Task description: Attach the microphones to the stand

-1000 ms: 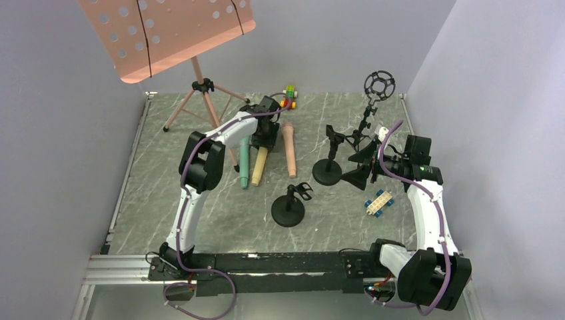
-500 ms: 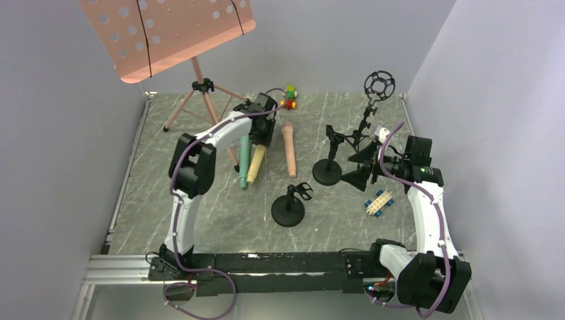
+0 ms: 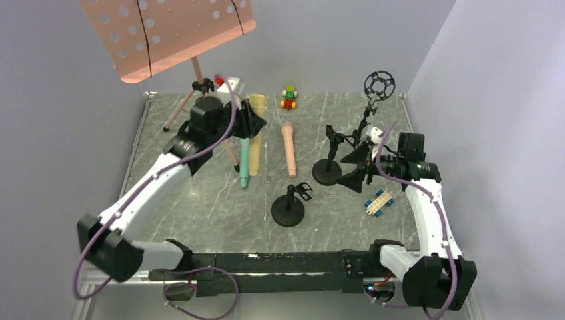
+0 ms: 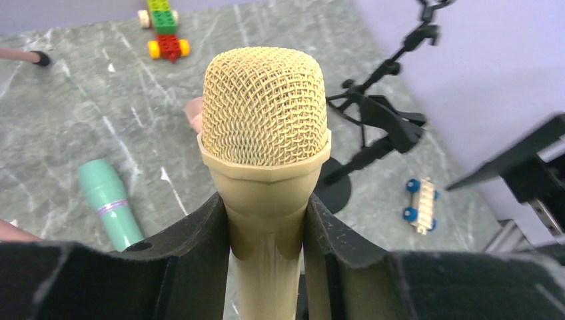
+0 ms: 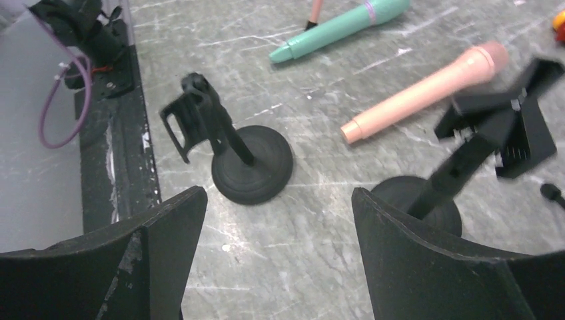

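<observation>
Fingers (image 4: 193,253) of left gripper (image 4: 266,227) pinched yellow microphone (image 4: 264,113) at frame centre, right gripper (image 5: 278,197) spread; smooth handle might slip.

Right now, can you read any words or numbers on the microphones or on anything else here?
No text can be read anywhere.
The yellow mic in the left end effector: bare mesh and plastic, no letters.
The teal mic and pink mic: no print shows.
The stands and toy cars: no labels show.
The arms: any marks are too small to tell.
</observation>
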`<state>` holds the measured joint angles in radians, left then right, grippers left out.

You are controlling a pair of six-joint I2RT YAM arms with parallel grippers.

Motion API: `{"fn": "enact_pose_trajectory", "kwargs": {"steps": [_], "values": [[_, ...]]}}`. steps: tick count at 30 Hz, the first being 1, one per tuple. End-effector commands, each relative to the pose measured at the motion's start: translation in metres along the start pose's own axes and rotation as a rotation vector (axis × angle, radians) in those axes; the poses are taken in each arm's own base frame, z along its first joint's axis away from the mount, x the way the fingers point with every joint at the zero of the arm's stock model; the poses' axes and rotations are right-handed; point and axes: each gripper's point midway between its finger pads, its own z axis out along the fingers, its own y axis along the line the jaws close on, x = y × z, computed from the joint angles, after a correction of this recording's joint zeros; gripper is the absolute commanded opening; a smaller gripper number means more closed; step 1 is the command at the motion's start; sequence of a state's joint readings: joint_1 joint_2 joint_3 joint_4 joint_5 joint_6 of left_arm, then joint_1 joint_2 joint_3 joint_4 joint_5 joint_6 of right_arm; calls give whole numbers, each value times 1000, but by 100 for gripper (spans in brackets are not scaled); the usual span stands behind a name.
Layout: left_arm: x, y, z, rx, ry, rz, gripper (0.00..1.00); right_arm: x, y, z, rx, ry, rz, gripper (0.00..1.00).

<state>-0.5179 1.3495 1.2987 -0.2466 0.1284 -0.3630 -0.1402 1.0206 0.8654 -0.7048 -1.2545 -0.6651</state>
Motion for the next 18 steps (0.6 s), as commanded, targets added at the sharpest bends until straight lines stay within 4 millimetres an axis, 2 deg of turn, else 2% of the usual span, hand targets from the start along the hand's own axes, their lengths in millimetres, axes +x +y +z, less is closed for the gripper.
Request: {"fn": "enact_pose_trajectory", "kwargs": {"steps": [1, 4, 9, 14, 18], "values": [[-32, -47, -43, 212, -229, -65, 0, -43, 16, 10, -77, 40, -136, 85], [-35, -67, -65, 258, -314, -69, 0, -65, 41, 33, -176, 70, -111, 85], [-47, -104, -92, 310, -453, -66, 0, -97, 91, 72, -360, 35, -50, 84], [-54, -125, -105, 291, -554, -87, 0, -136, 88, 94, -227, -42, 68, 92], [-57, -135, -106, 288, -603, -113, 0, -140, 88, 104, -230, -44, 154, 92]]}}
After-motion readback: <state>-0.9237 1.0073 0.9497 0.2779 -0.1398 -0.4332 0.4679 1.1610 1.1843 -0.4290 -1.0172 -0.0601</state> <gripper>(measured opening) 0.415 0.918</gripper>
